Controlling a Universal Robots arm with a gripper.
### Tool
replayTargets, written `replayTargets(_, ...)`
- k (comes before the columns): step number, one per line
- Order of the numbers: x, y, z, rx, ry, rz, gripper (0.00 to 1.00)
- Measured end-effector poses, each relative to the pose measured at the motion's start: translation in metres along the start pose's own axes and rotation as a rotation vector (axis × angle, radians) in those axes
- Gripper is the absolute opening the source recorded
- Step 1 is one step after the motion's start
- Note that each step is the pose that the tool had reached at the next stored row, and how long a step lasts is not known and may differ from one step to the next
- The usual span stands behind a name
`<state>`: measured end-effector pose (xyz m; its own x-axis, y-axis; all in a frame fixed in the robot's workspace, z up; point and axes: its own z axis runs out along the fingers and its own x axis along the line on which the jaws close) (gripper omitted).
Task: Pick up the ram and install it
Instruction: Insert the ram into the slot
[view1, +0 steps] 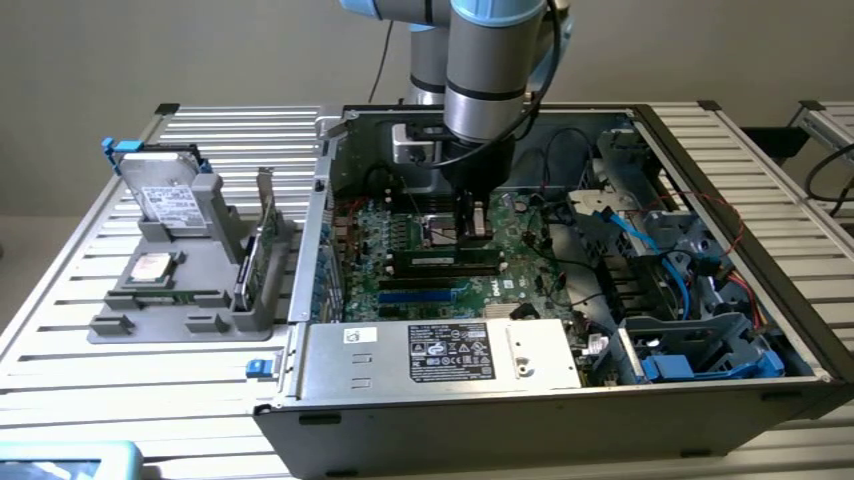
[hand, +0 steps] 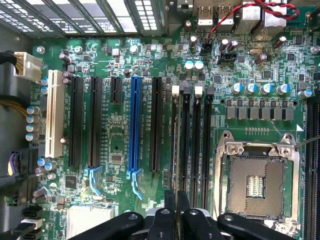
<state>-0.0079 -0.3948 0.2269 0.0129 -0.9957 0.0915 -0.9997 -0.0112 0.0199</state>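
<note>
Sitting edge-on over the memory slots (hand: 192, 145) beside the processor socket (hand: 257, 185), the ram (view1: 450, 261) was clenched in the end effector (hand: 176, 212). Seating it well, I judged, demanded squareness to one slot and straight, even downward pressure.

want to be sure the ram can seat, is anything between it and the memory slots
Nothing visible stands in the way. The gripper holds the ram edge-on over the memory slots, which look empty, with no cable or part crossing them.
</note>
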Motion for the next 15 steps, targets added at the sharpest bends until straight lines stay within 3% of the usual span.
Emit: replayTargets(15, 0.0013, -0.0009, 0.0003, 0.0001, 0.0000, 0.000, 0.13)
